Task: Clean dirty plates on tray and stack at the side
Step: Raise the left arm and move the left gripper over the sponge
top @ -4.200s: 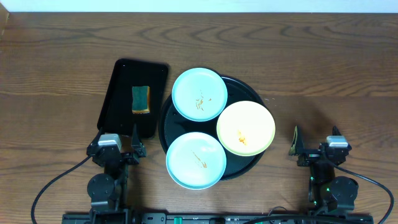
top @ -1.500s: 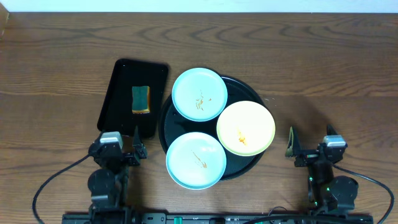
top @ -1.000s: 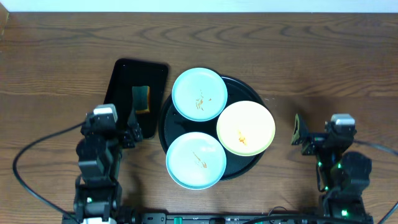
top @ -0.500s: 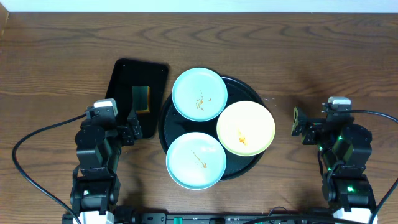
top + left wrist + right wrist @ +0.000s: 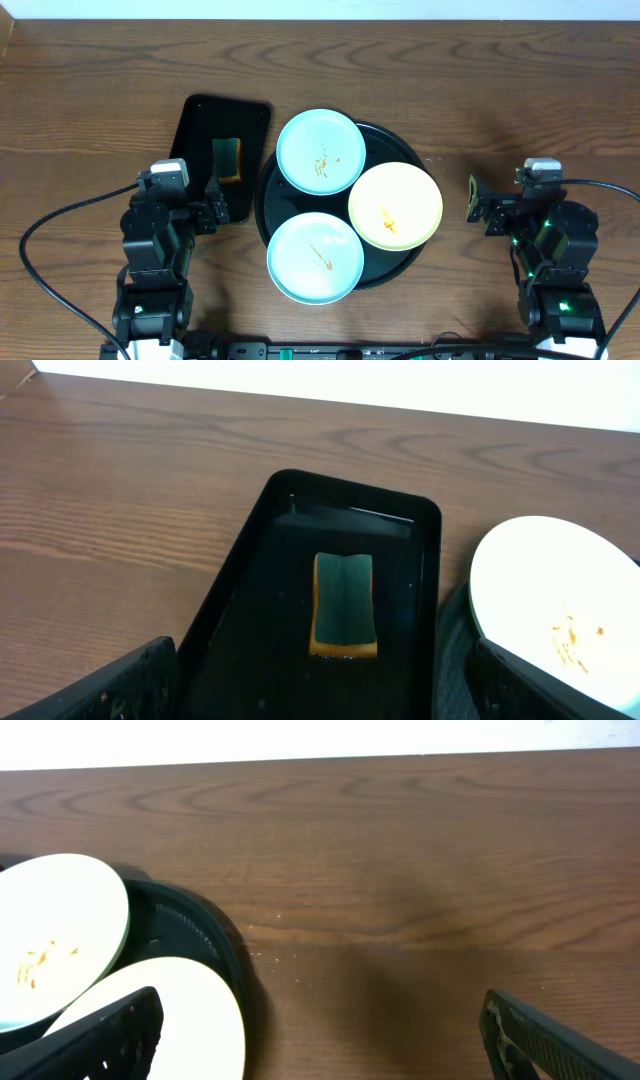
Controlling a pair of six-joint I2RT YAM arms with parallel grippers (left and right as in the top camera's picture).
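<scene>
Three plates lie on the round black tray (image 5: 403,262): a mint-blue plate (image 5: 320,151) at the back, a second mint-blue plate (image 5: 315,257) at the front, and a pale yellow plate (image 5: 395,205) on the right. All carry orange-brown smears. My left gripper (image 5: 212,203) is open and empty, over the near end of the rectangular tray. Its view shows the back plate (image 5: 555,605). My right gripper (image 5: 495,211) is open and empty over bare table, right of the round tray. Its view shows the yellow plate (image 5: 170,1020) and the back plate (image 5: 55,935).
A rectangular black tray (image 5: 195,135) stands left of the round tray, holding a green-and-yellow sponge (image 5: 227,158); the sponge also shows in the left wrist view (image 5: 345,605). Bare wooden table lies right of the round tray (image 5: 420,920). Black cables trail at both front corners.
Both arms have risen from the front edge and moved toward the back. The left gripper now hangs over the rectangular tray's near end. The plates have not moved.
</scene>
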